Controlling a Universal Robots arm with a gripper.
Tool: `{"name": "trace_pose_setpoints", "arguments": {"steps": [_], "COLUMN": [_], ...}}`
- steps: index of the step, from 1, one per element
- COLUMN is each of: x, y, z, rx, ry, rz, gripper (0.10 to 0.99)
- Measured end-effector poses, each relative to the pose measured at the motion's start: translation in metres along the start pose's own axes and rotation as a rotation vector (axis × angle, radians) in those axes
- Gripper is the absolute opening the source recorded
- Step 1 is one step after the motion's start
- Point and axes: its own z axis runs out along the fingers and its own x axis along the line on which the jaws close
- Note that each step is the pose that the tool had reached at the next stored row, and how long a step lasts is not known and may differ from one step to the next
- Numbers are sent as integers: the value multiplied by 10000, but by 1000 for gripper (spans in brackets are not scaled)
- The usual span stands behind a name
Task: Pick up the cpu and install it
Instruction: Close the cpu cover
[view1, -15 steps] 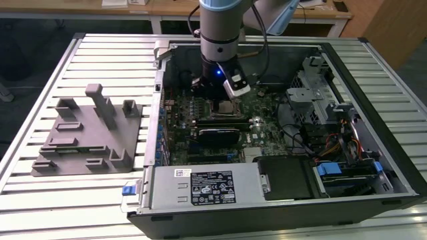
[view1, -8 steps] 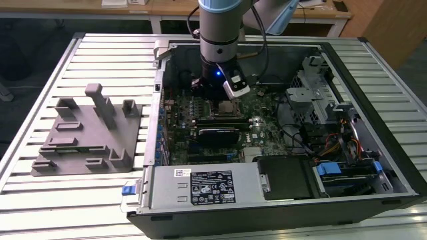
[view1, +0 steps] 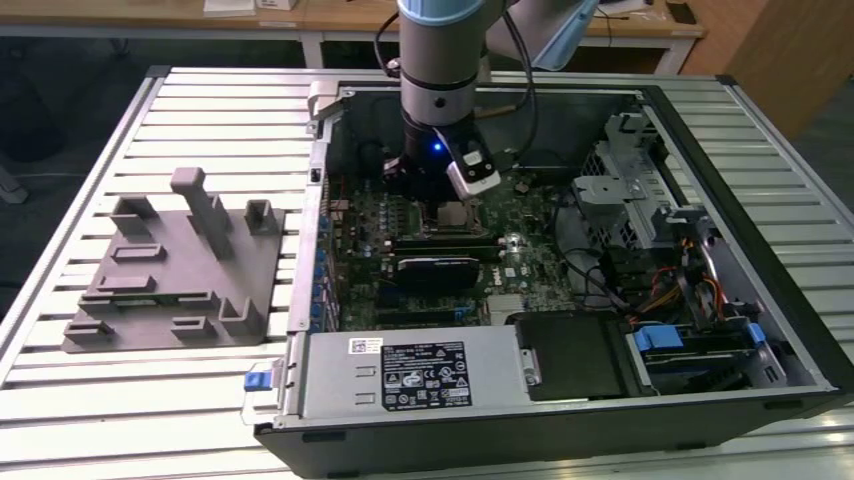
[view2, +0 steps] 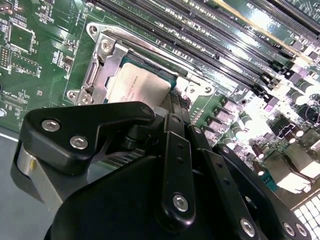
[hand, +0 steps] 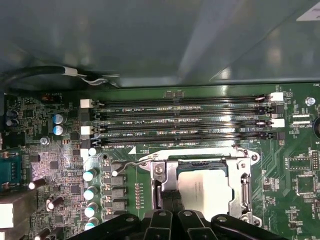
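Note:
The cpu (hand: 202, 192), a small square chip with a pale silver top, lies flat inside the open metal socket frame (hand: 241, 172) on the green motherboard (hand: 295, 160). In the second wrist view the cpu (view2: 137, 85) sits within the socket frame (view2: 107, 55). My gripper (hand: 171, 199) hangs low over the socket, its two black fingers pressed together at one edge of the chip, nothing visibly between them. In the exterior view the gripper (view1: 449, 205) reaches down into the open computer case just over the cpu (view1: 463, 213).
Memory slots (hand: 180, 122) run beside the socket. A black glossy component (view1: 434, 268) lies near it. The case holds a power supply (view1: 400, 370), a drive cage (view1: 627, 150) and cables (view1: 667, 290). A grey moulded fixture (view1: 174, 265) stands on the slatted table at the exterior view's left.

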Motion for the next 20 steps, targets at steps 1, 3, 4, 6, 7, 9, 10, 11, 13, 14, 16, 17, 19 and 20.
{"name": "trace_pose_setpoints", "arguments": {"steps": [1, 3, 4, 6, 7, 9, 10, 11, 13, 14, 16, 17, 19, 20], "x": [0, -1, -1, -2, -3, -4, -5, -6, -6, -6, -6, -6, -23, -48], "y": [0, 1, 2, 3, 3, 5, 5, 6, 6, 7, 7, 6, 8, 9], "z": [-11, -40, -58, -100, -123, -171, -195, -217, -232, -232, -232, -233, -233, -233], "rx": [0, 1, 1, 1, 0, 1, 1, 0, -2, -2, -3, -2, 1, 1], "ry": [0, 1, 1, 0, -1, -5, -7, -10, -16, -17, -18, -18, -17, -17], "rz": [0, 0, 1, 0, 0, 0, -1, -1, -1, 0, -1, -1, 1, 1], "gripper": [106, 106, 106, 106, 106, 106, 106, 106, 106, 106, 106, 106, 106, 106]}}
